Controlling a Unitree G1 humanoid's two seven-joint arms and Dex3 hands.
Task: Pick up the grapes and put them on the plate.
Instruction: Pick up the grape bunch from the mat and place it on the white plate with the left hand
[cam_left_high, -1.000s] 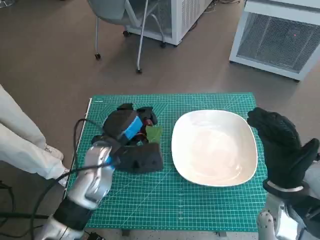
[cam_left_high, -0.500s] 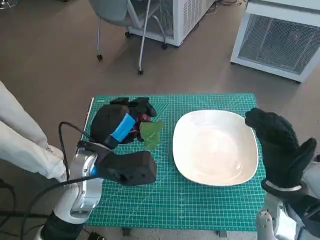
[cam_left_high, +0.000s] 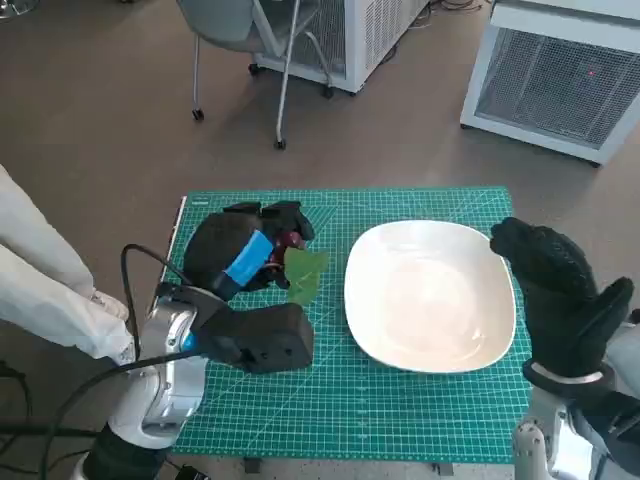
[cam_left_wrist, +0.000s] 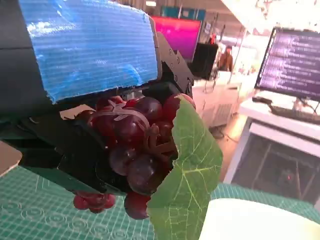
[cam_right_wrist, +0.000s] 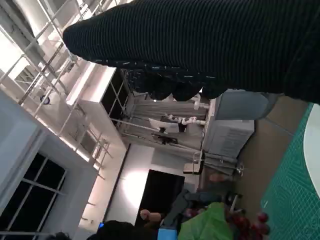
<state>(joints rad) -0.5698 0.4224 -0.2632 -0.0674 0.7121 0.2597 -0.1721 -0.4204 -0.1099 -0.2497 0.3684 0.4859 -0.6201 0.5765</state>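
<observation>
The left hand (cam_left_high: 240, 252) grips the grapes (cam_left_wrist: 134, 145) with their green leaf (cam_left_high: 303, 274) above the green mat (cam_left_high: 400, 410), just beside the white plate (cam_left_high: 430, 295), while the right hand (cam_left_high: 560, 300) hovers with fingers apart just to the plate's right.

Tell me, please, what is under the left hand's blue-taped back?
The left hand holds the dark red grapes, with a green leaf beside them. The hand hides the bunch's far side.
</observation>
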